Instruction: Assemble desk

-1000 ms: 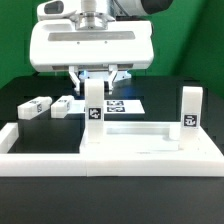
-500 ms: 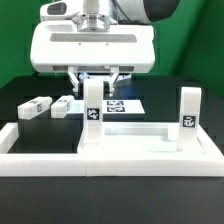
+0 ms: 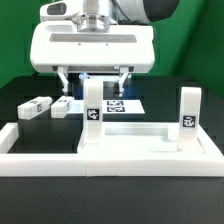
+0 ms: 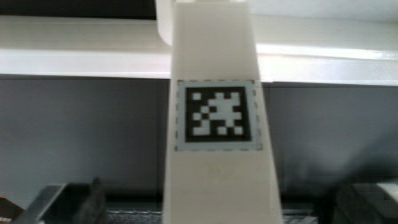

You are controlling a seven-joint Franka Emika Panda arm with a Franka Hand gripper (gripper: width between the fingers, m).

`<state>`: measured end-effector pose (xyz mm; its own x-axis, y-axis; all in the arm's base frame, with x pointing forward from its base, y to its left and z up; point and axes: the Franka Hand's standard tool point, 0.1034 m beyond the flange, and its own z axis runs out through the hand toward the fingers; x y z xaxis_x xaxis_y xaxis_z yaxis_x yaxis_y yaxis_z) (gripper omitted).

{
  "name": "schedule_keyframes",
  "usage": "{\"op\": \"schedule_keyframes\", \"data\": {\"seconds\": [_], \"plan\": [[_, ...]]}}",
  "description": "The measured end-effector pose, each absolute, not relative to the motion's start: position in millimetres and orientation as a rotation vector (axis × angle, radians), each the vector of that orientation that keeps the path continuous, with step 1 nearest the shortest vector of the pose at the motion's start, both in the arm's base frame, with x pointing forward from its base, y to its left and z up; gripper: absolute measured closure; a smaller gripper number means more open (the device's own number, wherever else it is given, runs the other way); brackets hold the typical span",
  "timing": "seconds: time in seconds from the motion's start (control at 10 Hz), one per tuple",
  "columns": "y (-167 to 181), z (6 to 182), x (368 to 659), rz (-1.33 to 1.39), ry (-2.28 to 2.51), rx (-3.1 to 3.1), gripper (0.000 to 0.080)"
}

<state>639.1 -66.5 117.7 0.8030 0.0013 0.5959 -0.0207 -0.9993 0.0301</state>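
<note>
We find the two-finger gripper above the wide white rimmed plastic desk top, jaws spread and gripping nothing, and the white square-section leg upright at that top's end on the exterior view's left, where a brushing finger could tilt or unseat it.

White leg with black-and-white tag

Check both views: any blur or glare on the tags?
Exterior view: sharp and evenly lit; the white desk top nearly washes out against the border bars, and the tag on the upright leg is small. Wrist view: that leg fills the middle; its tag is slightly soft, with no glare.
</note>
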Motion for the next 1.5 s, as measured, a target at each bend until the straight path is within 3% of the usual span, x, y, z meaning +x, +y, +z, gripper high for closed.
{"op": "schedule_keyframes", "data": {"seconds": [0.4, 0.6, 0.8, 1.1, 1.5], "plan": [[-62, 120.6, 639, 0.894, 0.0, 3.027, 0.015], [-67, 134.3, 645, 0.826, -0.006, 3.093, 0.015], [-52, 124.4, 642, 0.646, -0.049, 3.226, 0.015], [-41, 123.7, 647, 0.283, -0.104, 3.359, 0.015], [-46, 118.6, 650, 0.24, -0.095, 3.372, 0.015]]}}
